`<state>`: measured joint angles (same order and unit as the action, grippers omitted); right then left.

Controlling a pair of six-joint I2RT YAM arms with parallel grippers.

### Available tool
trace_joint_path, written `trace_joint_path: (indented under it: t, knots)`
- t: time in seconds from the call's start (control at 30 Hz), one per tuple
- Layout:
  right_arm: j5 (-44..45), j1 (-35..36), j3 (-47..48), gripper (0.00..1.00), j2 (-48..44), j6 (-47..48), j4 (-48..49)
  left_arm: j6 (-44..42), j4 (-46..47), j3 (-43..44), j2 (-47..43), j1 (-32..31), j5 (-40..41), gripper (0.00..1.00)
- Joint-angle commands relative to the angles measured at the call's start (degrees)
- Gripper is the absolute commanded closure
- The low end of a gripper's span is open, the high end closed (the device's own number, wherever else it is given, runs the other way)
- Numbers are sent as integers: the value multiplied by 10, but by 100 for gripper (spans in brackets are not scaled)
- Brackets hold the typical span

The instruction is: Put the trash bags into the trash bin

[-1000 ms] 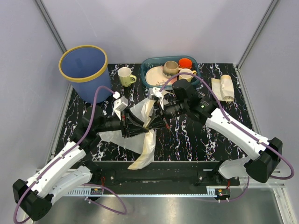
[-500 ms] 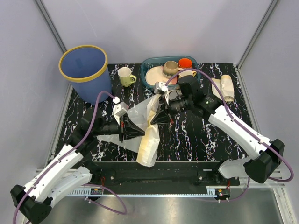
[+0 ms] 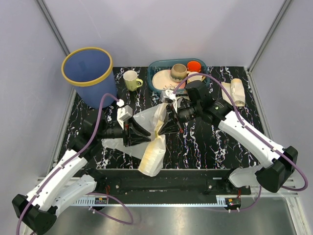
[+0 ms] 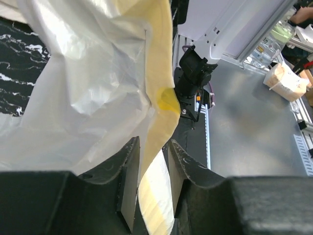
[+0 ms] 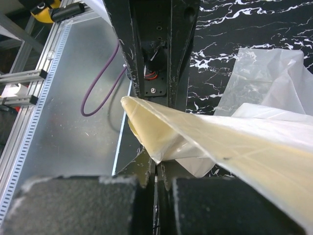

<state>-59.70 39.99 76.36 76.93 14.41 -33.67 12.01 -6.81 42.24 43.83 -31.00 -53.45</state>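
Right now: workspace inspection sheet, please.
Surface: black marbled table; no spills seen.
Job's things: large trash bag held up mid-table, lower end at near edge; small bag bundle lying far right; trash bin upright far left, nothing seen inside.
Clutter: green mug; teal dish basket holding plate and cups.
Grippers: left gripper jaws apart, bag edge between them; right gripper shut on bag.
Cables: purple cable looped along each arm.
Surroundings: grey walls, aluminium frame.

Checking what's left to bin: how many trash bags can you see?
2. A large sack in the middle, pinched by the right hand and passing between the fingers of the left hand; a small bundle lying far right, which may hold several folded bags.
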Motion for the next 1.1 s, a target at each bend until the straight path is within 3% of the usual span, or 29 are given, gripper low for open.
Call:
trace_joint_path:
  t: [0.0, 0.3, 0.37, 0.5, 0.63, 0.7, 0.73, 0.77, 0.87, 0.97, 1.07]
  knots:
    - [-9, 18, 16, 100, -20, 40, -8, -45, 18, 42, 7, -3, -49, 66]
    - [4, 41, 23, 100, -13, 33, 12, 10, 89, 38, 37, -67, 19, 61]
    - [6, 45, 26, 100, -12, 33, 13, 24, 118, 26, 36, -71, 21, 67]
    - [4, 48, 27, 100, -11, 35, 12, 27, 126, 22, 38, -77, 12, 93]
    - [8, 48, 22, 100, -13, 35, 15, 18, 107, 19, 29, -78, -12, 99]
    - [22, 48, 23, 89, -11, 25, 13, 18, 91, 18, 23, -78, -6, 100]
    - [28, 49, 29, 80, -10, 20, 5, 16, 85, 16, 20, -78, -3, 100]
    - [47, 48, 32, 63, -11, 19, -2, 9, 70, 16, 17, -78, 8, 100]
    - [112, 45, 36, 47, -25, -28, -5, 32, 69, 0, 2, -76, 45, 100]
    - [177, 38, 38, 43, -45, -67, -17, 63, 79, -10, -1, -74, 71, 100]
    - [215, 38, 41, 51, -63, -102, -25, 74, 82, -12, 5, -73, 87, 100]
